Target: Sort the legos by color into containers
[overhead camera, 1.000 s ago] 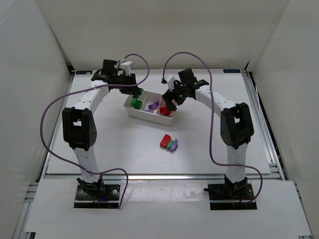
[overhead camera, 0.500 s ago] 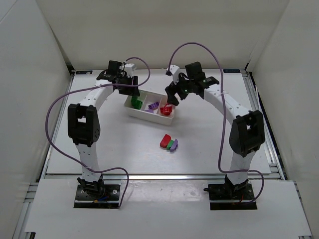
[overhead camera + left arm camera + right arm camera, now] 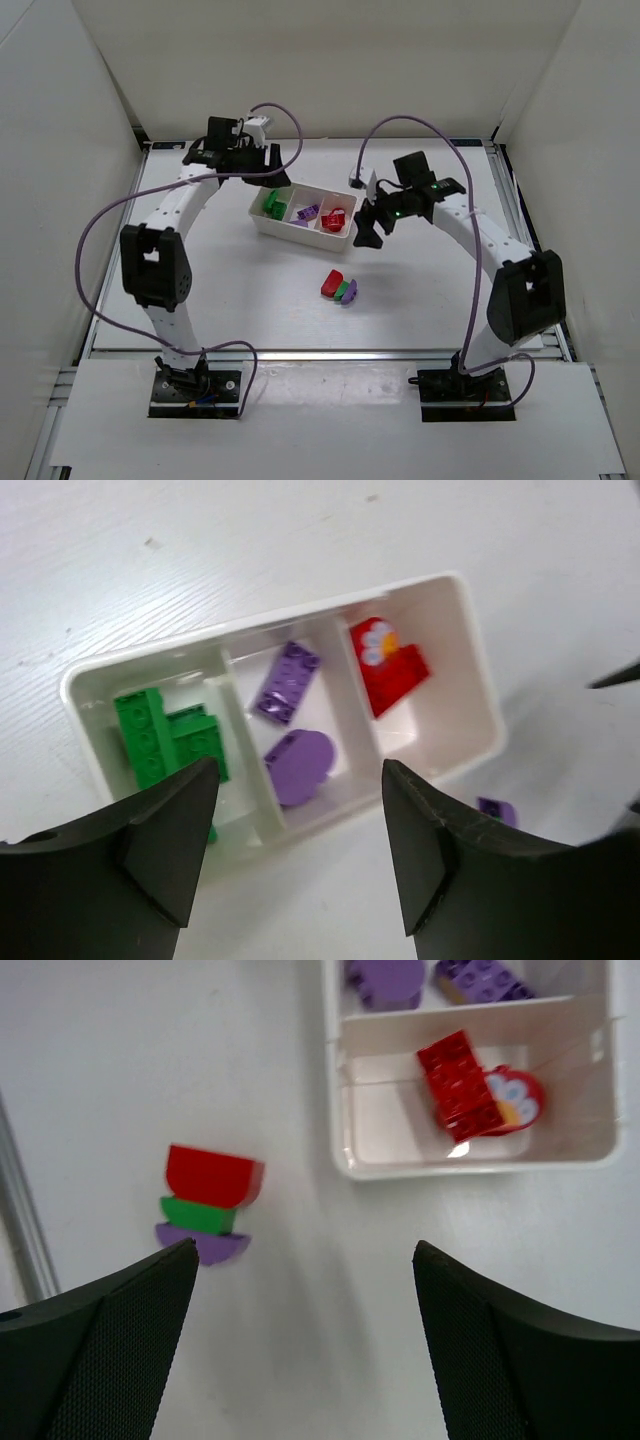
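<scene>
R gripper (image 3: pixel 368 232), jaws wide, empty, is nearer the red-green-purple legos (image 3: pixel 339 288); they lie toward table (image 3: pixel 430 310) near edge from it.

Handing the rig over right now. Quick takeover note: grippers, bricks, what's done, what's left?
Left gripper: open, empty, above the shallow white plastic three-compartment tray.
Right gripper: open, empty, over the table beside the tray's red end.
Done: green plastic bricks, purple plastic bricks and red plastic bricks each have their own compartment, purple in the middle.
Left: loose red brick, loose green brick and loose purple brick, clustered on the table.
</scene>
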Action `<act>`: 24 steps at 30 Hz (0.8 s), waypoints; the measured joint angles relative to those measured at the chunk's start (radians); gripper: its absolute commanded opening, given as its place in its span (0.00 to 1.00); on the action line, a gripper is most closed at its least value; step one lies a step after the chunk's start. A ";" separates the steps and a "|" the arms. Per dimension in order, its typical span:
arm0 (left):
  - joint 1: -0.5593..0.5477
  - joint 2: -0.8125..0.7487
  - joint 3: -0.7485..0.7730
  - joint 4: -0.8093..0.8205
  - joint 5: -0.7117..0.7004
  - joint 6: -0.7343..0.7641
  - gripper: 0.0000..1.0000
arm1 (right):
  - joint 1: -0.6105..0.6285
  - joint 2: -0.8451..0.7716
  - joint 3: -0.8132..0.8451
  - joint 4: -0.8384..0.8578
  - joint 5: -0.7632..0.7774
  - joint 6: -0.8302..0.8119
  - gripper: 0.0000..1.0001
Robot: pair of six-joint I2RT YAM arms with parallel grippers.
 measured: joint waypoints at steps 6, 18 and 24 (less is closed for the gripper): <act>-0.013 -0.232 -0.041 -0.055 0.197 0.105 0.76 | 0.002 -0.186 -0.229 -0.063 -0.052 -0.070 0.91; -0.322 -0.251 -0.195 -0.579 0.325 0.808 0.87 | -0.076 -0.349 -0.350 -0.090 0.005 -0.059 0.91; -0.406 -0.156 -0.166 -0.708 0.304 1.126 0.93 | -0.120 -0.430 -0.364 -0.129 0.038 -0.044 0.91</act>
